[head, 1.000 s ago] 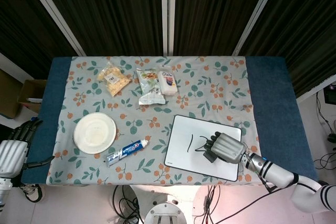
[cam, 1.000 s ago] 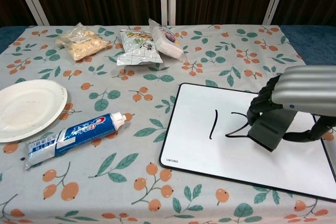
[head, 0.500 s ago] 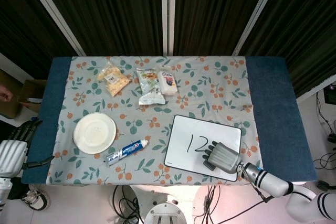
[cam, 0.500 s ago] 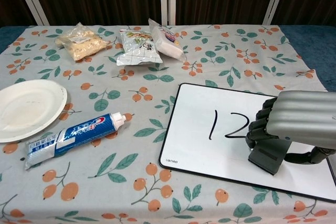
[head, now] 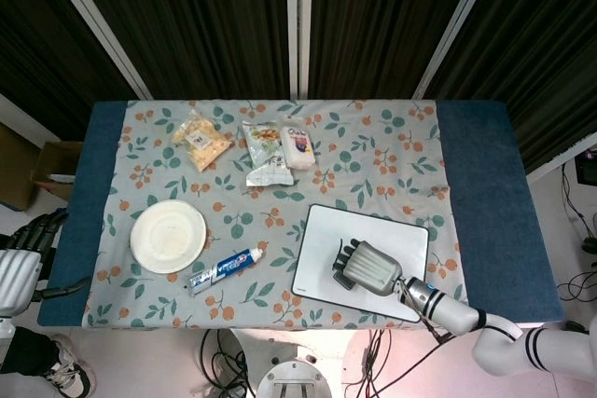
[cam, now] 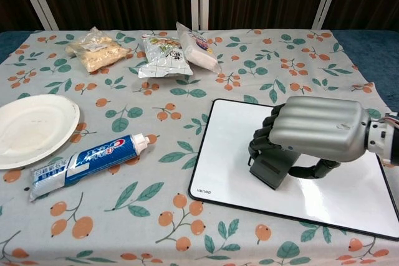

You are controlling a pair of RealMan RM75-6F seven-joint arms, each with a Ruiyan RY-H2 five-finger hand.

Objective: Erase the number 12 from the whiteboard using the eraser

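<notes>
Right hand (cam: pixel 312 130) fingers curled around the dark eraser (cam: pixel 272 167), pressing it flat on the whiteboard (cam: pixel 227 154) at lower right of frame (digits hidden under it); eraser looks light, rigid-backed, best gripped by its sides; left hand (head: pixel 20 263) state unclear.

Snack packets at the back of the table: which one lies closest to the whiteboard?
The pink-and-white packet, rightmost of the three; the green-printed one sits beside it, and the yellow crackers bag lies farthest from the whiteboard.

right hand (cam: pixel 312 130) hides whiteboard (cam: pixel 349 194) writing, left hand (head: pixel 17 263) cropped
</notes>
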